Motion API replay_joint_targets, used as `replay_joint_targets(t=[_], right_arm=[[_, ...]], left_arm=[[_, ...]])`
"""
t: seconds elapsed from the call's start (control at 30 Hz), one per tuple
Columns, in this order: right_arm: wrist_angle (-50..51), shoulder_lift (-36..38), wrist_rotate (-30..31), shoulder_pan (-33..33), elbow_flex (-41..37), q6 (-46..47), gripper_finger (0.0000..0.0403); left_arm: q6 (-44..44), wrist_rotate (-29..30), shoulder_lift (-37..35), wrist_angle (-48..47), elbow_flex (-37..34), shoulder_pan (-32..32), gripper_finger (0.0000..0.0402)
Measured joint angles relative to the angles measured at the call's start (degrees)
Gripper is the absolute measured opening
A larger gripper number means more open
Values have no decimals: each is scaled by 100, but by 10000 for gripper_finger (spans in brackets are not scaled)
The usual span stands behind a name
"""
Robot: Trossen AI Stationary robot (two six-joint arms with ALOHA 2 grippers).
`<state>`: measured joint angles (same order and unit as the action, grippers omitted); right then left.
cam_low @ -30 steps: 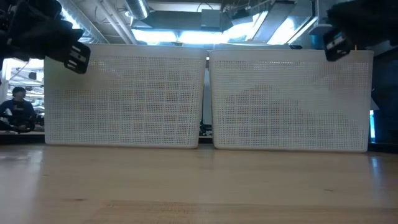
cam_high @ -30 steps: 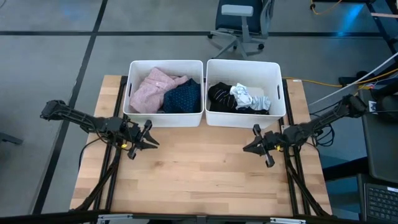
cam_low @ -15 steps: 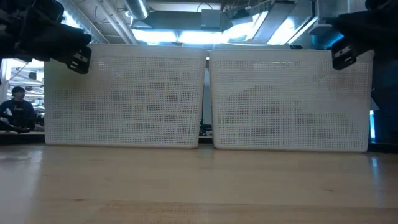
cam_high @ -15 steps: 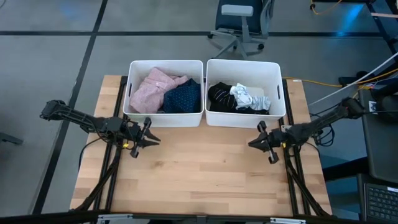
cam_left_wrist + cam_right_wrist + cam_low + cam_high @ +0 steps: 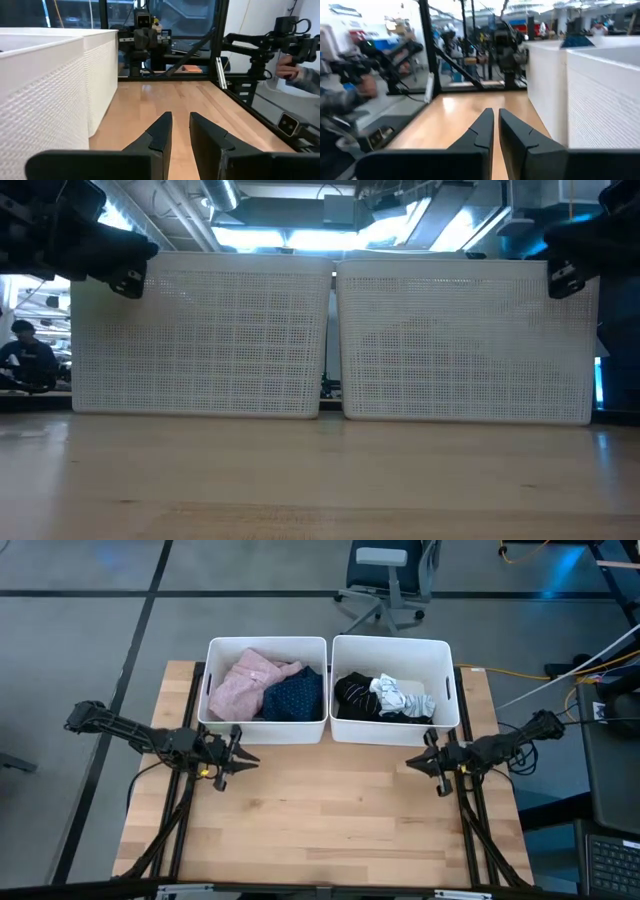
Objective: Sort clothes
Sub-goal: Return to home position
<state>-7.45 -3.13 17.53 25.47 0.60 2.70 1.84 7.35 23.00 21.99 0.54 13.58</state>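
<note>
The clothes lie in two white bins at the table's far side. The left bin (image 5: 267, 639) holds a pink fuzzy top (image 5: 245, 685) and a navy dotted cloth (image 5: 296, 698). The right bin (image 5: 392, 639) holds black (image 5: 352, 695) and white pieces (image 5: 396, 695). My left gripper (image 5: 245, 757) (image 5: 181, 116) hovers level in front of the left bin's near left corner, slightly open with nothing between its fingers. My right gripper (image 5: 411, 764) (image 5: 496, 111) hovers level in front of the right bin's near right corner, shut and holding nothing.
Bare wooden tabletop (image 5: 320, 820) lies between the two grippers and out to the near edge. The bins' mesh walls (image 5: 200, 330) stand upright on the table. An office chair (image 5: 385, 580) stands beyond the far edge. A person sits far off (image 5: 25, 360).
My right gripper has drawn back toward the table's right edge and a little toward the far edge, staying shut and holding nothing. My left gripper has kept its place, turning a little at the wrist. The clothes have not moved.
</note>
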Motion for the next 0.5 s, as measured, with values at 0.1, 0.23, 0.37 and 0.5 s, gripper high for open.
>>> replay_joint_targets(t=[0.1, 0.23, 0.37, 0.5], right_arm=[[342, 95, 158, 0, -2, 3, 30], [350, 61, 183, 0, -7, -34, 30], [357, 61, 187, 0, -9, -220, 30], [364, 63, 189, 0, -11, -235, 30]], left_arm=[[-50, 40, 0, 0, 0, -2, 56], [-78, 42, 0, -1, 0, -4, 56], [-79, 65, -4, 1, 0, -54, 56], [-89, 339, -20, -1, 0, -202, 56]])
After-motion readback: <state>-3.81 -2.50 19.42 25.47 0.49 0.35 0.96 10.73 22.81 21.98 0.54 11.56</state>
